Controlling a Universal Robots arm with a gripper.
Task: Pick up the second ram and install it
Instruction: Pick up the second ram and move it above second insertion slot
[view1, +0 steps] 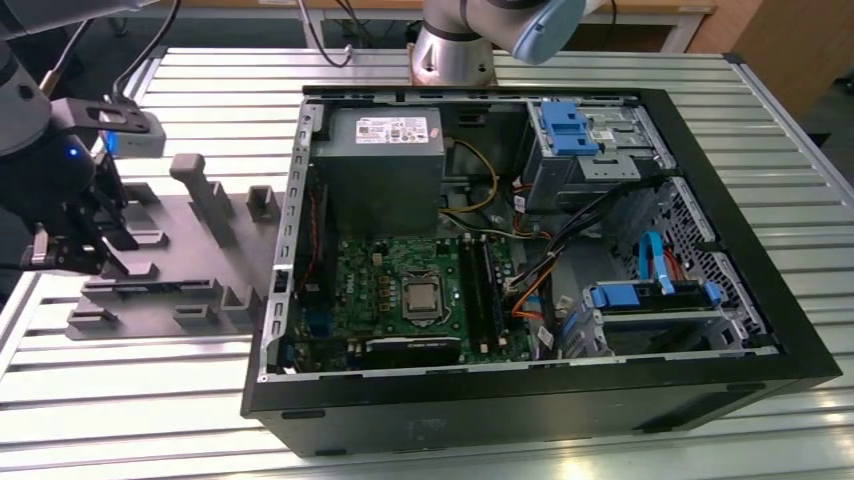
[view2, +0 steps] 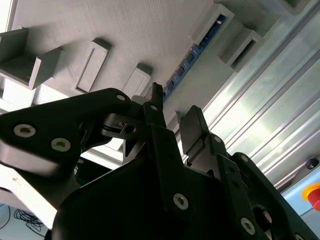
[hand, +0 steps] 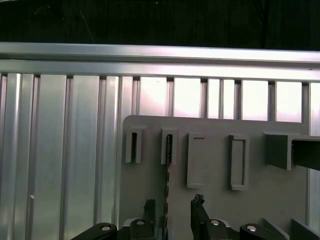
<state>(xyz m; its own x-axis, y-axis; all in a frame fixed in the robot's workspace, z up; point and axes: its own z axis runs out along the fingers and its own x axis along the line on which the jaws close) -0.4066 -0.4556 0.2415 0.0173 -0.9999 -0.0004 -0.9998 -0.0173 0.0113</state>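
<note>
So the gripper (hand: 172, 204) is partly open and isn't clamped on anything. In both wrist views you can see clear gaps beside each finger (hand: 197, 205). The ram (view2: 191, 56) stands on its edge in line with the gap between those fingers. It runs straight out ahead of the tips, and its far end sits in one of the little slotted blocks. I honestly can't tell if the fingertips touch it or just hover over it. Under the tool and the ram is the grey fixture (hand: 215, 200), with more blocks sticking up past the tips. Beyond that it's just the slatted aluminium table (hand: 65, 150). Well away from the gripper, in the exterior view, the open PC case (view1: 534, 405) lies flat with its motherboard (view1: 387, 280) showing.
</note>
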